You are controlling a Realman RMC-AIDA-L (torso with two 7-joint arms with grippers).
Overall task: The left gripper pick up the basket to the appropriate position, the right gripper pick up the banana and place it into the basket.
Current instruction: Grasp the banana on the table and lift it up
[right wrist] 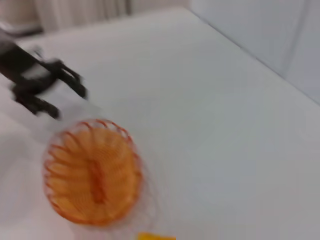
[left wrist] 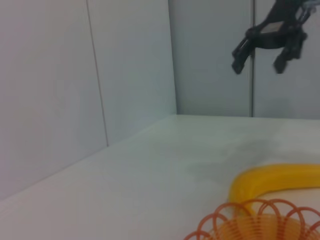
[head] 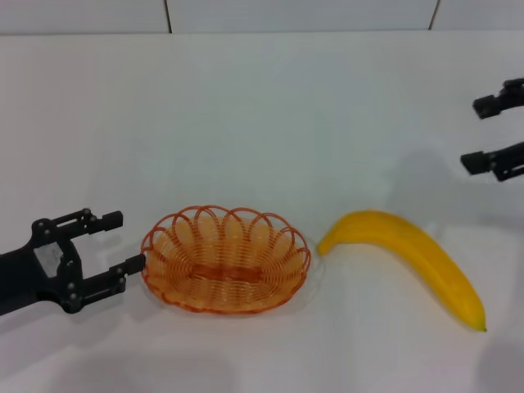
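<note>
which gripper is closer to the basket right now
Left. The left gripper sits open right beside the basket, one finger almost at its rim. The right gripper, also open, is far off beyond the banana.

Both the left tool (head: 119,242) and right tool (head: 485,133) are black, angular, two-fingered claws with visible screws.

The right gripper (head: 483,133) is cut off at the frame's right edge; the banana (right wrist: 156,236) barely shows at the bottom edge of the blurred right wrist view.
</note>
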